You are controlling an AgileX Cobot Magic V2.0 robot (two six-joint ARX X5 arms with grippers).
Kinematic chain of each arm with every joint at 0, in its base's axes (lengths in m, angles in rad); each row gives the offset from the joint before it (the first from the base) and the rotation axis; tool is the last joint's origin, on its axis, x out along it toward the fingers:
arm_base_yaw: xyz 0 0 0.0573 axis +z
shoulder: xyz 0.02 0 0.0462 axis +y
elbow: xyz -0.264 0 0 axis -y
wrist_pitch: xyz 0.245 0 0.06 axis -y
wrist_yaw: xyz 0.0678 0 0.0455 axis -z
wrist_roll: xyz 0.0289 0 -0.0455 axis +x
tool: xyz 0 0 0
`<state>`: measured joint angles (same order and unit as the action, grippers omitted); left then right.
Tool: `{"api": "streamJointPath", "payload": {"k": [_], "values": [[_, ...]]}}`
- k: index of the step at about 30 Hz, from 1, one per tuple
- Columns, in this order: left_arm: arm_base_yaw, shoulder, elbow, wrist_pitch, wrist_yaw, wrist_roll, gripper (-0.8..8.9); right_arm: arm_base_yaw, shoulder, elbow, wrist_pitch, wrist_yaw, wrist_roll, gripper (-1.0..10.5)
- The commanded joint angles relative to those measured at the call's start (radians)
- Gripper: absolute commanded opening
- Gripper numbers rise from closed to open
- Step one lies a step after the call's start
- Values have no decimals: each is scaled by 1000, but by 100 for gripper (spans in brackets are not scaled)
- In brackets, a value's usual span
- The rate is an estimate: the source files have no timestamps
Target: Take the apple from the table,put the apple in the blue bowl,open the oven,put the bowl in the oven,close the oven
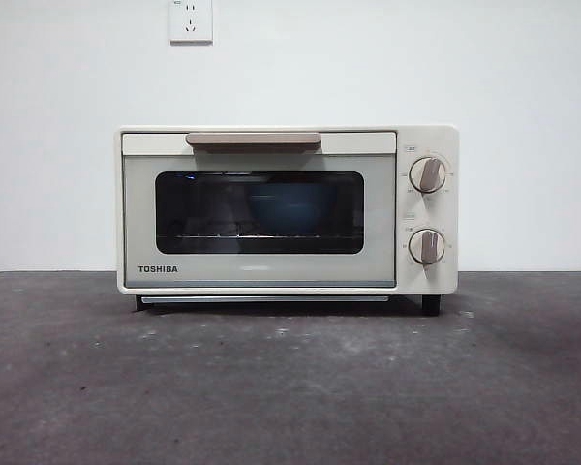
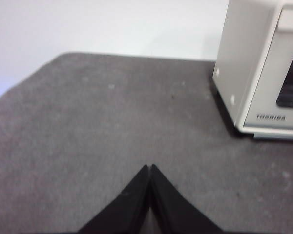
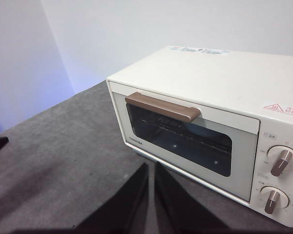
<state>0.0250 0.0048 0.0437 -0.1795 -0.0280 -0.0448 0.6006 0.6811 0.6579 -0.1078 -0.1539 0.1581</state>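
On the dark grey table [image 1: 290,387] before a white wall [image 1: 465,68], closed oven [image 1: 287,209]; both hands [image 2: 150,168] [image 3: 151,168] pressed together, empty.

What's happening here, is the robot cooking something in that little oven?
Nothing is being handled right now. The oven stands on the table with its door closed, and the blue bowl shows dimly through the glass on the rack inside. The apple isn't visible. The left gripper and the right gripper both hover over the table, jaws shut and empty, away from the oven.
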Motion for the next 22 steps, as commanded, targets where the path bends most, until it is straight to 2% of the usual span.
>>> {"api": "streamJointPath", "payload": {"k": [1, 9, 22], "values": [[2, -2, -19, 11, -3, -21, 8, 6, 3, 3, 10, 2, 7, 4], [2, -2, -37, -6, 0, -62, 8, 6, 3, 3, 10, 2, 7, 4], [2, -2, -37, -6, 0, -61, 8, 6, 3, 3, 10, 2, 7, 4]]}}
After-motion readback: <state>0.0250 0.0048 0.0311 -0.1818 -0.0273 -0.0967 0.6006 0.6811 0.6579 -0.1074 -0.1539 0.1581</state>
